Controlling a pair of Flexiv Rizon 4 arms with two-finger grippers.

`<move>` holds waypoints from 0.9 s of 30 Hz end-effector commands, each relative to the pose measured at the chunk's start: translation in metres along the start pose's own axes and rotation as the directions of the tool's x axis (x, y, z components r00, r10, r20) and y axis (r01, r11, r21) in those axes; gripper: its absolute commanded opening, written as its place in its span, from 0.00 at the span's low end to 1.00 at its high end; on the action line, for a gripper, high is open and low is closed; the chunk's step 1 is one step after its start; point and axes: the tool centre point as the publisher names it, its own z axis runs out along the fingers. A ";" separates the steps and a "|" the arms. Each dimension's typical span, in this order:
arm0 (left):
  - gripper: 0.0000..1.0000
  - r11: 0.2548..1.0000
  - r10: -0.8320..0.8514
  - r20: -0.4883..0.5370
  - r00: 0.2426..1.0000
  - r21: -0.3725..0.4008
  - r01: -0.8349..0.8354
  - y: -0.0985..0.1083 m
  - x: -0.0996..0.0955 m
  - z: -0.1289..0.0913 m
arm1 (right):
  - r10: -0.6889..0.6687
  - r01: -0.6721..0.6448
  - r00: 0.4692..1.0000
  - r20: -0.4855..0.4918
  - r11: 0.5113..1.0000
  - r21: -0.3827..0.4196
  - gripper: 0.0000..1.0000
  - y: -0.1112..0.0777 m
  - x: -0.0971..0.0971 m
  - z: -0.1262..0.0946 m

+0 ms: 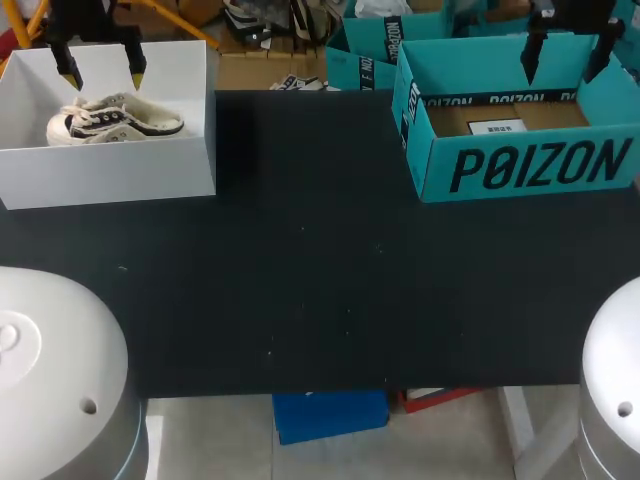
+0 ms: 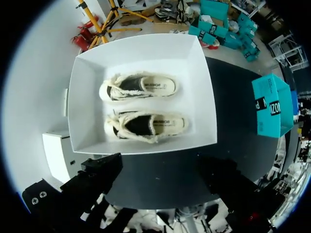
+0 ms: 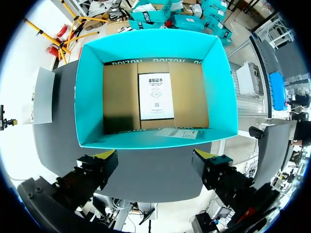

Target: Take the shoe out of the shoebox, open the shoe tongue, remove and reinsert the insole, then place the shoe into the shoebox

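While both my arms hang over the far part of the matte black table (image 1: 320,260), each gripper sits above an open box. Below my right gripper (image 1: 565,68) stands the teal cardboard box (image 1: 520,165), rectangular, with smooth printed walls and a plain brown card floor. My right fingers are spread wide and hold nothing.

Below my left gripper (image 1: 103,76) stands the white shoebox (image 1: 110,175), a little smaller, with smooth, unmarked walls and its top open. These fingers are also wide apart, with nothing between them.

Inside the white shoebox lie two shoes side by side, both toes pointing the same way. One shoe (image 2: 148,125) lies nearer my left fingers and the other shoe (image 2: 141,87) just beyond it. They are cream canvas with frayed, fuzzy edges, dark linings and pale insoles. Both lie below and ahead of my left gripper, clear of its tips.

Ahead of my right fingers, a white printed sheet (image 3: 156,96) lies flat on the brown floor. A smaller paper slip (image 3: 177,132) rests at the near wall.
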 end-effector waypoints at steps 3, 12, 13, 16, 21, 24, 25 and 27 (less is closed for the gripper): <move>1.00 0.995 0.096 0.025 0.995 0.019 -0.097 -0.001 0.003 0.001 | 0.000 0.000 1.000 0.000 1.000 0.000 1.00 0.000 0.000 0.000; 1.00 0.819 0.558 0.032 0.829 0.136 -0.557 -0.018 0.000 0.005 | 0.000 0.000 1.000 0.000 1.000 0.000 1.00 0.000 0.000 0.000; 1.00 0.783 0.607 0.042 0.794 0.140 -0.606 -0.020 -0.001 0.005 | 0.000 0.000 1.000 0.000 1.000 0.000 1.00 0.000 0.000 0.000; 1.00 0.666 0.734 0.053 0.677 0.139 -0.733 -0.025 -0.005 0.006 | 0.000 0.000 1.000 0.000 1.000 0.000 1.00 0.000 0.000 0.000; 1.00 0.408 0.906 0.090 0.414 0.083 -0.909 -0.028 -0.010 0.005 | 0.000 0.000 1.000 0.000 1.000 0.000 1.00 0.000 0.000 0.000; 1.00 0.270 0.959 0.077 0.273 0.053 -0.961 -0.030 -0.013 0.005 | 0.000 0.000 1.000 0.000 1.000 0.000 1.00 0.000 0.000 0.000; 1.00 0.230 0.969 0.079 0.232 0.043 -0.972 -0.030 -0.014 0.005 | 0.000 0.000 1.000 0.000 1.000 0.000 1.00 0.000 0.000 0.000; 1.00 0.117 0.991 0.069 0.117 0.010 -0.993 -0.028 -0.018 0.005 | 0.000 0.000 1.000 0.000 1.000 0.000 1.00 0.000 0.000 0.000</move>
